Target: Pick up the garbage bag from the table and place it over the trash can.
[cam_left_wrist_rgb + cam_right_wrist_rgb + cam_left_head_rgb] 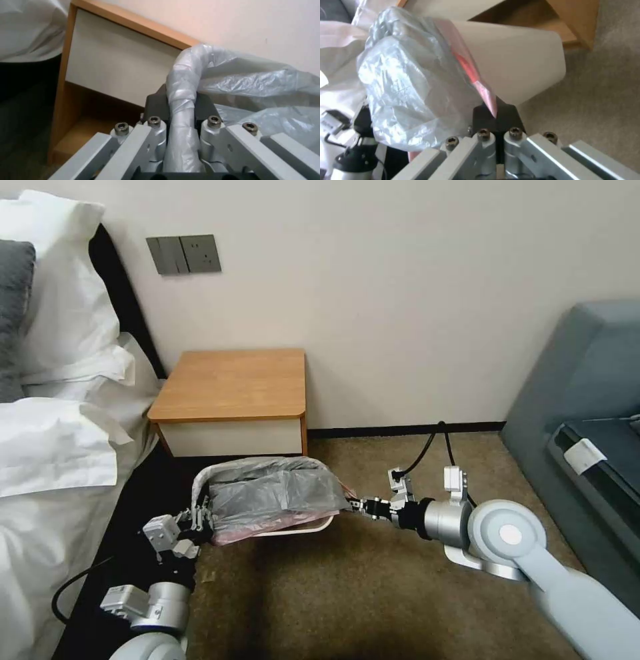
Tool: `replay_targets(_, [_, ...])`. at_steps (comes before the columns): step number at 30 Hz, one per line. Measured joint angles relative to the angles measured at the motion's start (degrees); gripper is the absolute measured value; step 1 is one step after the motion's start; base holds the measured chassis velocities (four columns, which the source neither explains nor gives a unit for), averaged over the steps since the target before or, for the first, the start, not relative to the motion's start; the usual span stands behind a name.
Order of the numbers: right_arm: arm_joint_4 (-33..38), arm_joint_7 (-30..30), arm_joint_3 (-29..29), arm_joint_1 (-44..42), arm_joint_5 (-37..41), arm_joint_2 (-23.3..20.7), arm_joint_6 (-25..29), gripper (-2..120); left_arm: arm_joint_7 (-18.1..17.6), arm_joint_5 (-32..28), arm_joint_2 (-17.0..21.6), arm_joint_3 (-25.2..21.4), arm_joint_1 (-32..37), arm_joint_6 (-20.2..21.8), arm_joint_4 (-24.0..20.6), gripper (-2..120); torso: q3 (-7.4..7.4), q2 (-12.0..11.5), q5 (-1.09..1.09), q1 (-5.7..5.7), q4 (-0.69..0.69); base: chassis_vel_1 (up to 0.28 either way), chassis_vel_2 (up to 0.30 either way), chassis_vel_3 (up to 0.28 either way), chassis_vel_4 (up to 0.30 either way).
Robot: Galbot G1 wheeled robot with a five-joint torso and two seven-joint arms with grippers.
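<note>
Left gripper: nearest you, clamped on garbage bag rim, 9 o'clock.
Right gripper: pinches pink edge, 3 o'clock.
Bag axis: 9-to-3 across trash can; its side wall appears in right wrist view.

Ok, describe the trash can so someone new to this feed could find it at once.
Find the wooden table against the wall beside the bed. On the carpet just in front of it stands the trash can, a small cream-white bin. Nothing else is draped in a crinkly grey garbage bag, pinched by the left gripper and right gripper.
</note>
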Motion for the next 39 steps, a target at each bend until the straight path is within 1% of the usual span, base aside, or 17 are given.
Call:
replay_targets(6, [-0.54, -0.08, -0.34, -0.65, -2.79, 1.95, 0.02, 0, -0.29, -1.38, 0.12, 0.23, -0.52, 1.25, -0.38, 9, 0.00, 0.00, 0.00, 0.00, 0.00, 0.000, 0.000, 0.000, 0.000])
replay_targets(7, [-0.77, -0.15, -0.32, -0.48, -3.59, 2.37, 0.19, 7, -0.22, -1.38, 0.21, 0.22, -0.58, 1.26, -0.37, 9, 0.00, 0.00, 0.00, 0.00, 0.00, 0.000, 0.000, 0.000, 0.000])
replay_targets(9, [-0.88, -0.23, -0.30, -0.41, -3.96, 2.52, 0.33, 7, -0.14, -1.38, 0.24, 0.21, -0.60, 1.25, -0.37, 9, 0.00, 0.00, 0.01, 0.00, 0.01, 0.000, 0.000, 0.000, 0.000])
replay_targets(11, [-0.91, -1.54, -0.07, -0.36, -6.76, 2.75, 1.28, 20, 0.39, -1.31, 0.43, 0.14, -0.59, 1.25, -0.09, 9, 0.00, 0.00, -0.01, 0.00, 0.01, 0.000, 0.000, 0.000, 0.000])
replay_targets(13, [-0.85, -2.01, 0.08, -0.47, -7.87, 2.75, 1.68, 23, 0.56, -1.26, 0.50, 0.10, -0.59, 1.25, -0.01, 9, 0.00, 0.00, 0.00, 0.00, 0.01, 0.000, 0.000, 0.000, 0.000])
replay_targets(15, [-0.20, -3.59, 1.23, -1.09, -10.87, 2.41, 2.16, 35, 0.80, -0.95, 0.73, -0.04, -0.61, 1.23, 0.22, 9, 0.00, 0.00, 0.01, 0.00, 0.01, 0.000, 0.000, 0.000, 0.000])
replay_targets(20, [1.58, -3.85, 3.28, -2.30, -10.96, 0.83, 1.74, 48, 0.47, -0.94, 0.98, -0.10, -0.94, 1.26, 0.31, 8, 0.00, 0.00, 0.00, 0.00, 0.01, 0.000, 0.000, 0.000, 0.000])
replay_targets(21, [1.93, -3.85, 3.61, -2.63, -10.89, 0.50, 1.58, 57, 0.39, -0.95, 1.03, -0.11, -1.00, 1.29, 0.32, 8, 0.00, 0.00, 0.00, 0.00, 0.01, 0.000, 0.000, 0.000, 0.000])
replay_targets(23, [2.47, -3.83, 4.03, -3.20, -10.75, 0.07, 1.37, 60, 0.31, -0.95, 1.07, -0.11, -1.05, 1.34, 0.34, 8, 0.00, 0.00, 0.00, 0.00, 0.01, 0.000, 0.000, 0.000, 0.000])
replay_targets(25, [4.43, -3.17, 5.53, -5.51, -9.80, -1.24, 0.53, 73, 0.18, -0.96, 1.15, -0.08, -1.18, 1.48, 0.43, 8, 0.00, 0.00, 0.00, 0.00, -0.01, 0.000, 0.000, 0.000, 0.000])
replay_targets(26, [4.43, -3.17, 5.53, -5.51, -9.80, -1.24, 0.53, 73, 0.18, -0.96, 1.15, -0.08, -1.18, 1.48, 0.43, 8, 0.00, 0.00, 0.00, 0.00, -0.01, 0.000, 0.000, 0.000, 0.000])
replay_targets(29, [6.30, 1.68, 6.95, -6.42, -5.04, -0.38, 0.43, 85, 0.14, -0.92, 1.16, 0.16, -1.30, 1.65, 0.43, 8, 0.00, 0.00, 0.00, 0.00, 0.00, 0.000, 0.000, 0.000, 0.000])
replay_targets(30, [6.30, 1.68, 6.95, -6.42, -5.04, -0.38, 0.43, 85, 0.14, -0.92, 1.16, 0.16, -1.30, 1.65, 0.43, 8, 0.00, 0.00, 0.00, 0.00, 0.00, 0.000, 0.000, 0.000, 0.000])
replay_targets(31, [7.07, 4.84, 7.47, -6.14, -1.94, 0.40, 0.67, 93, 0.14, -0.88, 1.17, 0.24, -1.37, 1.72, 0.43, 8, 0.00, 0.00, 0.01, 0.00, 0.00, 0.000, 0.000, 0.000, 0.000])
replay_targets(33, [7.32, 6.17, 7.71, -5.90, -0.28, 0.83, 0.83, 93, 0.14, -0.87, 1.17, 0.27, -1.37, 1.75, 0.43, 8, 0.00, 0.00, 0.00, 0.00, 0.00, 0.000, 0.000, 0.000, 0.000])
replay_targets(34, [7.13, 9.82, 8.31, -4.98, 4.23, 2.49, 1.57, 99, 0.15, -0.81, 1.21, 0.45, -1.33, 1.86, 0.33, 8, 0.00, 0.00, 0.00, 0.00, 0.01, 0.000, 0.000, 0.000, 0.000])
replay_targets(39, [7.59, 11.23, 8.78, -5.78, 4.86, 3.38, 2.01, 100, 0.16, -0.68, 1.33, 0.37, -0.98, 1.91, -0.22, 8, 0.01, 0.00, 0.00, 0.00, 0.01, 0.000, 0.000, 0.000, 0.000])
